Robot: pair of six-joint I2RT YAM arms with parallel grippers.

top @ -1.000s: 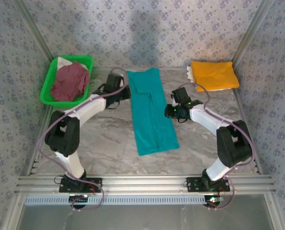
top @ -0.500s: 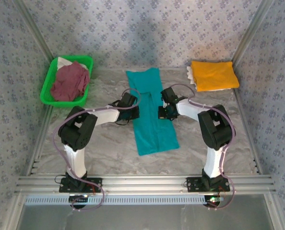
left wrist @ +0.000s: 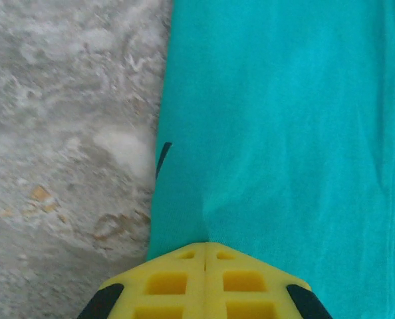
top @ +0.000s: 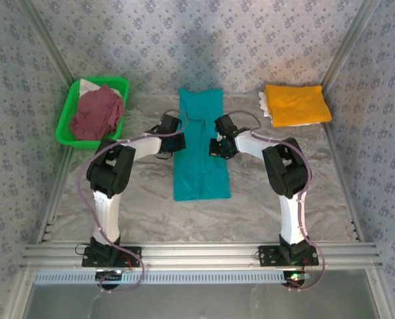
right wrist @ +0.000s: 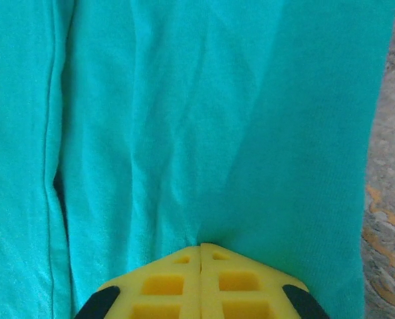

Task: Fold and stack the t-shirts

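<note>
The teal t-shirt (top: 201, 169) lies as a long narrow strip down the middle of the table, folded lengthwise. My left gripper (top: 175, 142) sits at its left edge, shut with the cloth's edge pinched at the yellow fingertips (left wrist: 184, 256); the teal cloth (left wrist: 284, 133) puckers there. My right gripper (top: 215, 145) is at the right edge, likewise shut on the teal cloth (right wrist: 184, 119), which creases toward its tips (right wrist: 217, 256). The orange-yellow t-shirt (top: 297, 104) lies folded at the back right. The maroon t-shirt (top: 96, 113) is bunched in the basket.
The green plastic basket (top: 69, 109) stands at the back left. A white layer (top: 264, 103) peeks from under the orange-yellow shirt. Bare marbled tabletop (top: 137, 193) lies on both sides of the teal strip; patterned walls close in around the table.
Both grippers closed in on the teal shirt's edges and moved toward the back. The strip has swung from slanting rightward to lying straight, its near end shifted left.
</note>
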